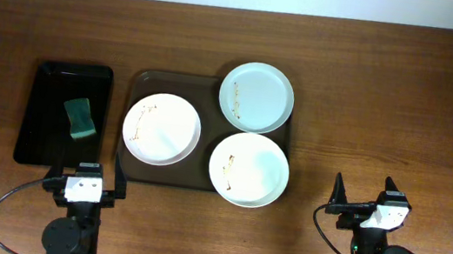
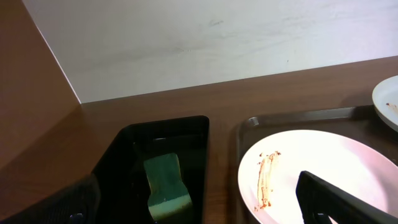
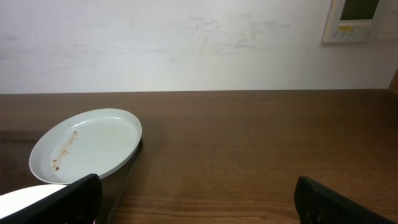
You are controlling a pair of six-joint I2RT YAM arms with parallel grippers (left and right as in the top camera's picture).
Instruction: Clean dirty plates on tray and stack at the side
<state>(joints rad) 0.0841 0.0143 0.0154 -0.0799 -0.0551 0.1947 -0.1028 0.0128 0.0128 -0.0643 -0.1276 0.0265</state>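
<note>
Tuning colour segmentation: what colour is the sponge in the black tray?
Teal green sponge; clearest in the overhead view.

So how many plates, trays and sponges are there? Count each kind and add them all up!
plates: 3
trays: 2, the brown tray and the black tray
sponge: 1
Total: 6

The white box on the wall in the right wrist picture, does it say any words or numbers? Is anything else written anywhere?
On the white wall box with a greenish screen: tiny yellowish marks below the screen, too blurred to read.
Nothing else carries readable writing.
</note>
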